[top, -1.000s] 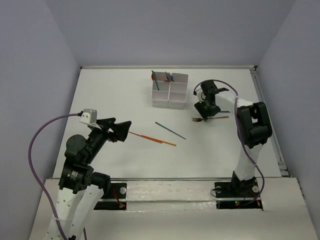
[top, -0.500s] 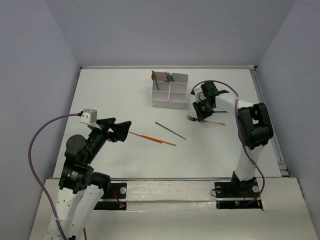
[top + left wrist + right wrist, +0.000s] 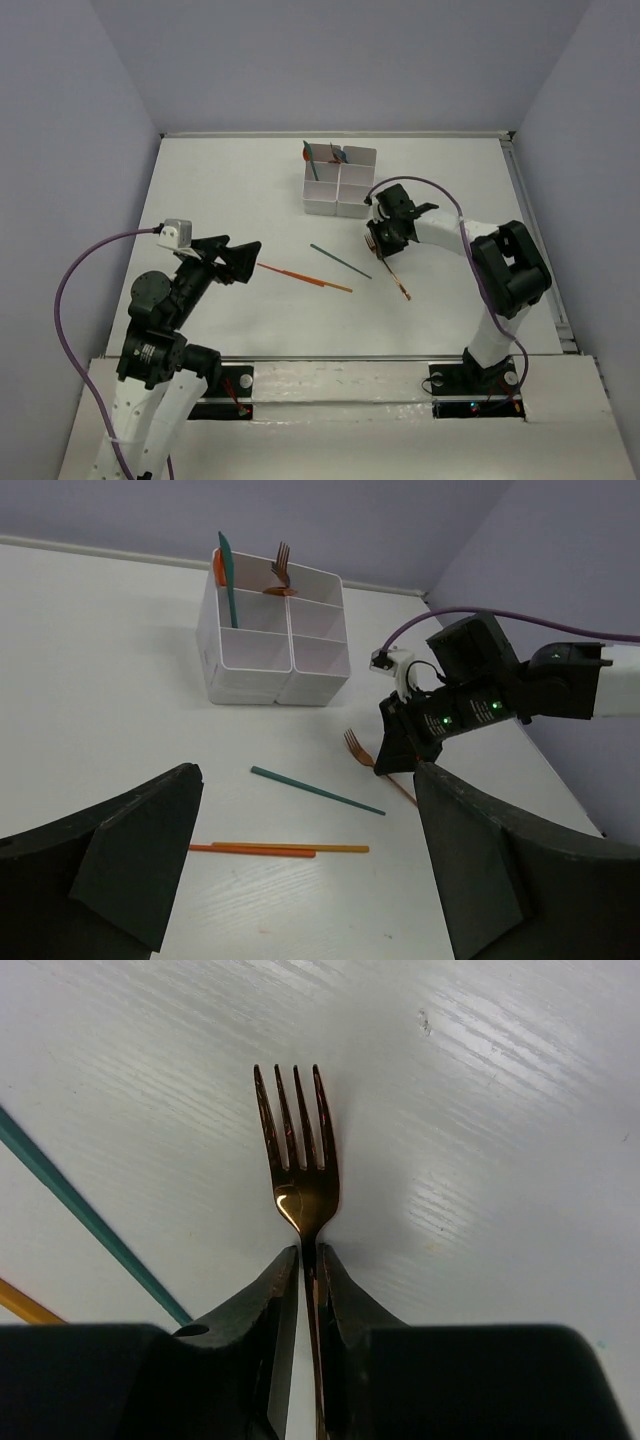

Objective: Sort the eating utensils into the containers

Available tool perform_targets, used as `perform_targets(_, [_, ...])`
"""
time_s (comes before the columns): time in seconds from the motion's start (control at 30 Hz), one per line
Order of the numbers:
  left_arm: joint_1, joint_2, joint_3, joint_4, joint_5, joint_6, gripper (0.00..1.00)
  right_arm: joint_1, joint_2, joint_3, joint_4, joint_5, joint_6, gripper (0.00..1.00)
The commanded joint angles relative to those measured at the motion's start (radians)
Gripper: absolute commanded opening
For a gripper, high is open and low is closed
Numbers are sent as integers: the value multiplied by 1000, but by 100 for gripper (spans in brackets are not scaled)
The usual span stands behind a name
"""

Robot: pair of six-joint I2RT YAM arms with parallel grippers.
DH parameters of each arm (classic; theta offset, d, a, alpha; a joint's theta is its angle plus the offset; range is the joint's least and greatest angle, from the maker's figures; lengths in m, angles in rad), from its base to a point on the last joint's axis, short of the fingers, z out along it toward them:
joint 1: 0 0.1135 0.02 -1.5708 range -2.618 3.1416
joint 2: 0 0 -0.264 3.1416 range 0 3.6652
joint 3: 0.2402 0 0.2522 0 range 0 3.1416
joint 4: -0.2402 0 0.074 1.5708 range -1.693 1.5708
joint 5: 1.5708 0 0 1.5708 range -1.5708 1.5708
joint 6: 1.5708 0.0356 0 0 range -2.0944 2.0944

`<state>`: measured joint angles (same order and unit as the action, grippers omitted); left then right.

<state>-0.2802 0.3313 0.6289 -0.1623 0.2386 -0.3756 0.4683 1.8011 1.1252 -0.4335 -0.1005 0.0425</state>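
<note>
Right gripper [image 3: 308,1255] clamped on the brown fork [image 3: 300,1175], just near and right of the white box [image 3: 322,205].
Its fingers pinch the neck just behind the tines, and the handle trails toward the near right over the table [image 3: 220,190]; whether the tines touch the surface cannot be told. A teal stick [image 3: 340,261] lies just left of the fork, and two orange sticks [image 3: 305,277] lie overlapping in one line, nearer and further left. At the near left the left gripper [image 3: 255,257] hangs spread wide and empty, well apart from them. In the box's far-left compartment stand a teal utensil [image 3: 228,580] and an orange utensil [image 3: 216,570], with a second brown fork [image 3: 280,570] just right of them.
</note>
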Motion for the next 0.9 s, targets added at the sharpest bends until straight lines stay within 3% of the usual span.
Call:
perform_targets(0.0, [-4, -15, -8, 35, -15, 7, 99, 6, -34, -13, 19, 108, 53, 21])
perform_targets(0.17, [-4, -11, -6, 35, -12, 9, 99, 6, -9, -31, 12, 174, 65, 20])
perform_targets(0.2, [6, -9, -8, 35, -12, 7, 99, 6, -9, -38, 16, 174, 66, 17])
perform_targets(0.23, [6, -9, -6, 35, -12, 9, 99, 16, -9, -36, 7, 189, 72, 7])
perform_targets(0.33, [6, -12, -6, 37, -12, 7, 99, 16, -38, -47, 18, 191, 86, 7])
perform_targets(0.63, [6, -9, -6, 38, -5, 7, 99, 16, -314, -94, 125, 327, 163, 7])
perform_targets(0.87, [15, -5, -8, 38, -4, 9, 99, 16, -471, -102, 421, 263, 122, 7])
